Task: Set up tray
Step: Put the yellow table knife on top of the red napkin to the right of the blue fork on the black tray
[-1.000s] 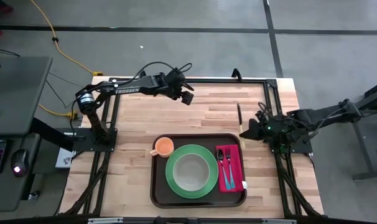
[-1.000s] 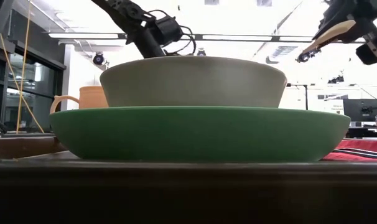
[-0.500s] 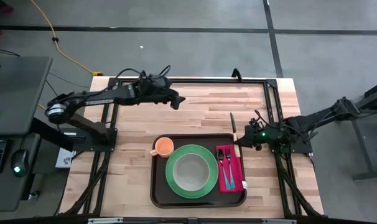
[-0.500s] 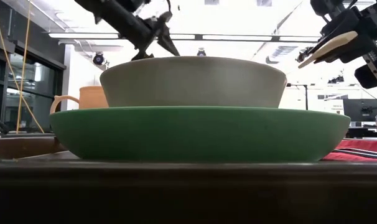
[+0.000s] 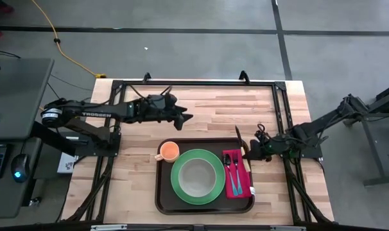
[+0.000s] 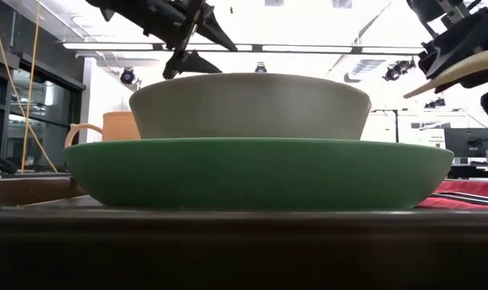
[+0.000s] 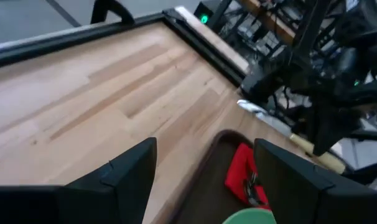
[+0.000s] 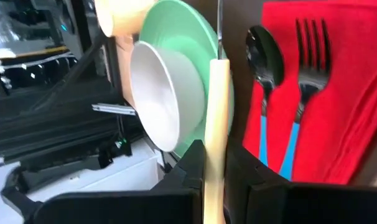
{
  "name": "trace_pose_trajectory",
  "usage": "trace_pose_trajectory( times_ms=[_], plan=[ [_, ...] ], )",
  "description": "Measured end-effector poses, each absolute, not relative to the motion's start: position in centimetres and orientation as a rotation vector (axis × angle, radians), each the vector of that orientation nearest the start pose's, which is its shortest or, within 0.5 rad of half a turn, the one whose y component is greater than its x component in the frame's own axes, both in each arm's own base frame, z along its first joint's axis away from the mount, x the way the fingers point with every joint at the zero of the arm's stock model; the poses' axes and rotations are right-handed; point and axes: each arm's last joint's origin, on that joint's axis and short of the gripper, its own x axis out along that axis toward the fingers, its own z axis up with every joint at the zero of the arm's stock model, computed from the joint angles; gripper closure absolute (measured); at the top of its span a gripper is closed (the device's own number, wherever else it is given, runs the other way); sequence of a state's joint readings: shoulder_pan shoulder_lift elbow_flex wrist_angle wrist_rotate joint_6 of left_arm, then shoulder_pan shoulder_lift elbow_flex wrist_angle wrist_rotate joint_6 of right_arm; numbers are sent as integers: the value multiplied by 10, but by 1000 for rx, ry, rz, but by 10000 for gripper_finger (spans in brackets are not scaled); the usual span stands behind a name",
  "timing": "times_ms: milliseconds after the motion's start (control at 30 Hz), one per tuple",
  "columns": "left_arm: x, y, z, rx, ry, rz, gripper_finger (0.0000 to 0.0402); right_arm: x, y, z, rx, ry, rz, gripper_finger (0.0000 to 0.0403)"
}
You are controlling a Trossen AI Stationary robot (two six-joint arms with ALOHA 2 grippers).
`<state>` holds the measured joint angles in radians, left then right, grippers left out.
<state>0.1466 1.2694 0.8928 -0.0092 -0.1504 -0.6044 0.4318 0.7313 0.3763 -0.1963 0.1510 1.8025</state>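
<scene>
Tray (image 5: 162, 192) sits at the 6 o'clock edge of the table (image 5: 207, 115) in the high view, dark brown, raised rim. Right gripper (image 5: 248, 153) hangs at the tray's 1 o'clock corner, jaws clamped on a knife (image 5: 240, 139) with a pale handle; the blade points toward 12 o'clock, over bare wood just beyond the tray rim. Right wrist view confirms the pale handle pinched between the fingers (image 8: 185, 168).

On the tray, nearest that gripper: red napkin (image 5: 238, 174) along the 3 o'clock side, carrying a spoon (image 5: 228, 168) and a fork (image 5: 235, 168), both blue-handled, side by side. Centre: green plate (image 5: 176, 183) with a white bowl (image 5: 198, 176) resting in it. At 10 o'clock of the plate, an orange cup (image 5: 169, 151), handle toward 9 o'clock.

Left gripper (image 5: 185, 118) is above bare table at 11 o'clock of the tray, well apart from it, fingers spread, holding nothing.
</scene>
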Motion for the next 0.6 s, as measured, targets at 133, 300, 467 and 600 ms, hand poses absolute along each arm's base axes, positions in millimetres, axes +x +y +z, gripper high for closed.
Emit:
trace_pose_trajectory(
  times_ms=[133,300,467,600],
  plan=[
    [278,37,280,-574,303,394,108,142,64,199,1574,630,-270,390],
    [271,34,263,-541,345,405,108,138,62,197,1553,658,-301,390],
    [252,31,244,-557,286,372,108,131,59,200,1539,638,-301,390],
    [237,29,235,-589,180,329,108,127,56,205,1532,589,-281,390]
  ],
)
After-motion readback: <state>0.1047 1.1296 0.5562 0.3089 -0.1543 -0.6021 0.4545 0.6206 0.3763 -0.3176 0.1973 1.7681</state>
